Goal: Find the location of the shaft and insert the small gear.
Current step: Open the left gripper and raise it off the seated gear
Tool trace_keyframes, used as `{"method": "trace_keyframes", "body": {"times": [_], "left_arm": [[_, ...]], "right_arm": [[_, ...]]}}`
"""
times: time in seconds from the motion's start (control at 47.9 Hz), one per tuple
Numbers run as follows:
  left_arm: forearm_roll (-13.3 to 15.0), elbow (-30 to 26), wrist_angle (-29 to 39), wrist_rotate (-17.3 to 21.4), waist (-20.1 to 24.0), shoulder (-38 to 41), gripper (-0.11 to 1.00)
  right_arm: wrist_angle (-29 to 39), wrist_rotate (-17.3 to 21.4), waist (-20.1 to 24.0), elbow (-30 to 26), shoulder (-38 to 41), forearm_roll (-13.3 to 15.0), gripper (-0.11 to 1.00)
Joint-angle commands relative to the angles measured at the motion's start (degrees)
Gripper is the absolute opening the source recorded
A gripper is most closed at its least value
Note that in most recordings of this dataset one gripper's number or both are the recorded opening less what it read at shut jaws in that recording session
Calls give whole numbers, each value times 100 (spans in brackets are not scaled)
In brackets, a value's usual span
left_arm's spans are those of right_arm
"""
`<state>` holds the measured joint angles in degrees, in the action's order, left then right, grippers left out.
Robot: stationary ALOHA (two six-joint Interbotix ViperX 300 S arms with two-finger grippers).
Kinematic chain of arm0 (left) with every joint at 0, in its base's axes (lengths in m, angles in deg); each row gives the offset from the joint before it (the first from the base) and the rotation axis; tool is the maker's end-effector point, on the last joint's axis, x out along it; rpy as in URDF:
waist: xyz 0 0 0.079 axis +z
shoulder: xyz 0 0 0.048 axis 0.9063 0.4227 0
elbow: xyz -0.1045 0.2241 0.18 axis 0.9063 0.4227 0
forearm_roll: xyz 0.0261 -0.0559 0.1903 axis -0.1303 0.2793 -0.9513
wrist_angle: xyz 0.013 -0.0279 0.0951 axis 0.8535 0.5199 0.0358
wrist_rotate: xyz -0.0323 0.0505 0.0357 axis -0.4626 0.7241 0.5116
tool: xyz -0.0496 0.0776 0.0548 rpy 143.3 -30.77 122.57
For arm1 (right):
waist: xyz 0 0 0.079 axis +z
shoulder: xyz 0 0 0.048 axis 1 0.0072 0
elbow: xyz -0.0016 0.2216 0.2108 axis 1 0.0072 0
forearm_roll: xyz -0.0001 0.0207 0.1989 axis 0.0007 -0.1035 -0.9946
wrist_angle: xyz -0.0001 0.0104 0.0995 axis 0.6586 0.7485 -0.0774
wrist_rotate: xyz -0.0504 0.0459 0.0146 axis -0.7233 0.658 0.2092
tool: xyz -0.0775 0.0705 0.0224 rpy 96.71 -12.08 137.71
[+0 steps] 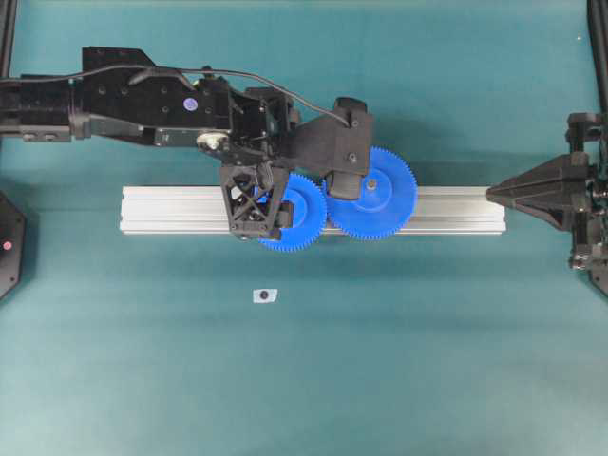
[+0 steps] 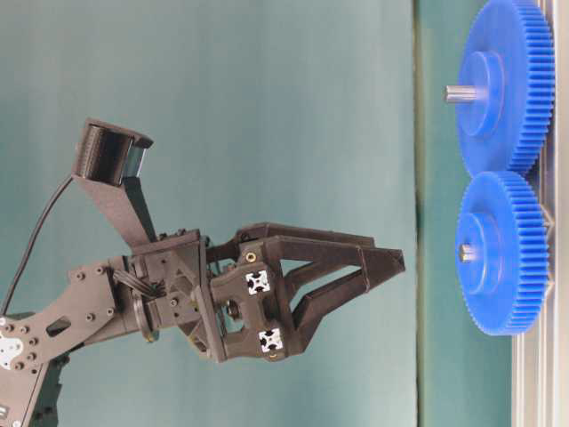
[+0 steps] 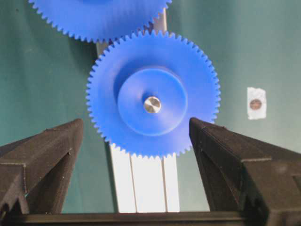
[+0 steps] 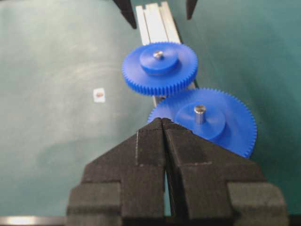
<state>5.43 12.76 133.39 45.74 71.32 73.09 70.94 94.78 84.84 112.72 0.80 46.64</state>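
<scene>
a teal mat (image 1: 399, 361) covers the whole work surface, and a silver aluminium rail (image 1: 171, 209) lies across its middle. the small gear (image 1: 296, 213) sits flat on the rail with a silvery shaft end (image 3: 152, 104) showing in the middle of its raised hub; its teeth meet those of the larger blue gear (image 1: 372, 193) just beside it on the same rail. the table-level view shows how far each pin stands out: the larger gear's pin (image 2: 460, 93) sticks well clear of its hub, the small gear's barely does. the left gripper (image 1: 255, 203) hovers over the small gear with its jaws spread wide, holding nothing; the left wrist view shows a finger (image 3: 40, 160) on either side of the gear, apart from it. the right gripper (image 1: 494, 193) rests at the far end of the rail from the small gear, jaws pressed together and empty, as the right wrist view makes plain. a tiny white tag (image 1: 264, 295) with a dark dot lies on the mat near the rail, on the small gear's side.
</scene>
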Motion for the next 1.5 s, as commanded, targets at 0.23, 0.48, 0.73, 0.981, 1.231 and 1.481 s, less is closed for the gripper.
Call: {"method": "trace_keyframes", "body": {"times": [0.23, 0.48, 0.73, 0.981, 1.231, 1.481], "left_arm": [[-26, -123, -9, -18, -35, -202, 86], [-26, -114, -18, -18, -44, -185, 86], [-26, -132, -9, -26, -53, -176, 86], [-26, -132, -9, -26, -62, -167, 86], [-26, -123, 9, -26, -79, -167, 86], [-26, -141, 26, -26, -105, -202, 86]], "right_arm": [[-26, 62, -9, -97, 35, 0, 1], [-26, 62, -18, -105, 26, 0, 1], [-26, 70, -9, -97, 26, 0, 1], [-26, 70, -9, -105, 35, 0, 1], [-26, 70, -9, -97, 35, 0, 1], [-26, 70, -18, -97, 35, 0, 1]]}}
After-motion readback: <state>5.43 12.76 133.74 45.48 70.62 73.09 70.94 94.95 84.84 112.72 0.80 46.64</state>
